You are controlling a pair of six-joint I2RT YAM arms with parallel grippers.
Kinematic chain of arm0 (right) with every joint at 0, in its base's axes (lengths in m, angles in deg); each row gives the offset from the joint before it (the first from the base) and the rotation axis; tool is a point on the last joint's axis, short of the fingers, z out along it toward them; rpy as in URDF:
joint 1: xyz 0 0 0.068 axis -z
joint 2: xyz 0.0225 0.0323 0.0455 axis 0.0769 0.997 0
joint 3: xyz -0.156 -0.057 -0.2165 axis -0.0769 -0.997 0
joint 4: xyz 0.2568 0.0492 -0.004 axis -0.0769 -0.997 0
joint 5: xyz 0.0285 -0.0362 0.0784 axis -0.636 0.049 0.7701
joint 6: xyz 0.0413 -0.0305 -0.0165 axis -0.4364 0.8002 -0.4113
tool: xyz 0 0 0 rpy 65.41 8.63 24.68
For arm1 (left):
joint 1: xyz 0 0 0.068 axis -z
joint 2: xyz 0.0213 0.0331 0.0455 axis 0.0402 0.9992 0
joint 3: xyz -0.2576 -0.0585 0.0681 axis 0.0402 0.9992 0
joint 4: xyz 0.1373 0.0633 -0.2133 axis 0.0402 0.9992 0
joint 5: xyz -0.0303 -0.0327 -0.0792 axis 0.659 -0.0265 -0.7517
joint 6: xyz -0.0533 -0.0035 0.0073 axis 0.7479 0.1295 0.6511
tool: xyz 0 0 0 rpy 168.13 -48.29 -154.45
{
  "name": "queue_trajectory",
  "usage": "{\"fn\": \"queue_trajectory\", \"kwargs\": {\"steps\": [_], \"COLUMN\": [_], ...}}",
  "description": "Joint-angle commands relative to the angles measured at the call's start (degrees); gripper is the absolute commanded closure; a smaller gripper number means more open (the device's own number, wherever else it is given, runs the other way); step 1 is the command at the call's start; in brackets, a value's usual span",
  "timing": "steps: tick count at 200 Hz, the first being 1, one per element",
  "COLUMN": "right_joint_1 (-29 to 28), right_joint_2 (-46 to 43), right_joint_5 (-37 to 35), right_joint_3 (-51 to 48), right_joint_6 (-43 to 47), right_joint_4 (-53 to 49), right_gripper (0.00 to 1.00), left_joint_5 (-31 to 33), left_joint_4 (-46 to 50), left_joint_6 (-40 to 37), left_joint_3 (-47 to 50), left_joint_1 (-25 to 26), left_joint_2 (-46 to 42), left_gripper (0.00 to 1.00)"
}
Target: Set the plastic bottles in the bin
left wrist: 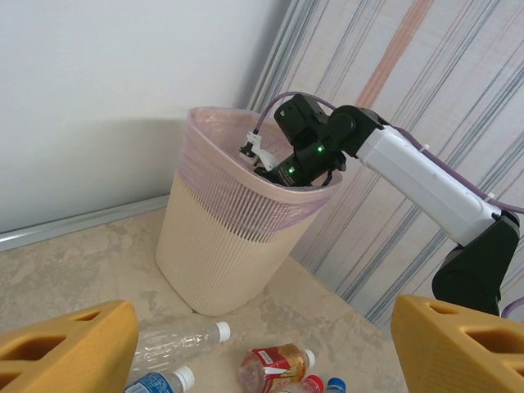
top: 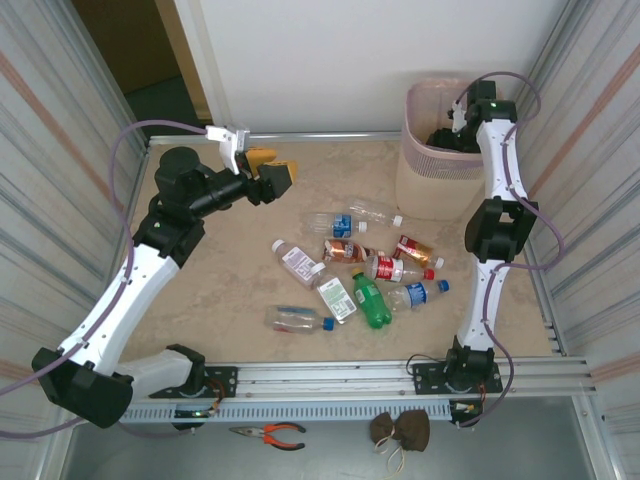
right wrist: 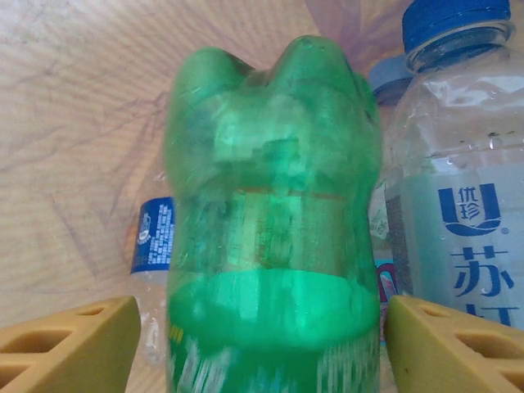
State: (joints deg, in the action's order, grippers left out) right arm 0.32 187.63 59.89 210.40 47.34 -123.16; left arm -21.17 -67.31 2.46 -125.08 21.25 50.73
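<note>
Ahead, green bottle (right wrist: 274,246) between right jaws, blue-capped bottle (right wrist: 458,205) beside.

A robotics lab test cell: a left arm (top: 150,262) and a right arm (top: 494,190) are bolted to an aluminium rail (top: 340,376) at the near edge of a marble-patterned table (top: 220,290), boxed in by ribbed panels (top: 50,170) on both sides and a white wall (top: 330,60) behind. Purple cables (top: 170,124) loop off the arms, plastic bottles (top: 372,300) and a bin (top: 425,185) sit on the table, and pliers (top: 268,433) (orange-handled) lie on the front ledge
</note>
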Motion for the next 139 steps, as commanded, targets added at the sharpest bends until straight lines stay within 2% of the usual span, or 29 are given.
{"fn": "queue_trajectory", "kwargs": {"steps": [1, 56, 139], "right_joint_1": [0.9, 0.7, -0.4], "right_joint_2": [-0.1, -5.9, -13.1], "right_joint_5": [-2.0, -0.9, -3.2], "right_joint_3": [0.0, 0.7, 1.3], "right_joint_6": [0.0, -1.1, -1.2], "right_joint_4": [-1.3, -0.5, -0.5], "right_gripper": [0.2, 0.15, 0.14], "left_joint_5": [-0.4, -0.3, 2.0], "left_joint_4": [-1.2, -1.0, 4.3], "left_joint_6": [0.3, 0.5, 1.1], "left_joint_3": [0.7, 1.0, 0.9], "left_joint_1": [-0.6, -0.6, -0.6], "left_joint_2": [-0.5, -1.1, -1.5], "left_gripper": [0.19, 0.19, 0.21]}}
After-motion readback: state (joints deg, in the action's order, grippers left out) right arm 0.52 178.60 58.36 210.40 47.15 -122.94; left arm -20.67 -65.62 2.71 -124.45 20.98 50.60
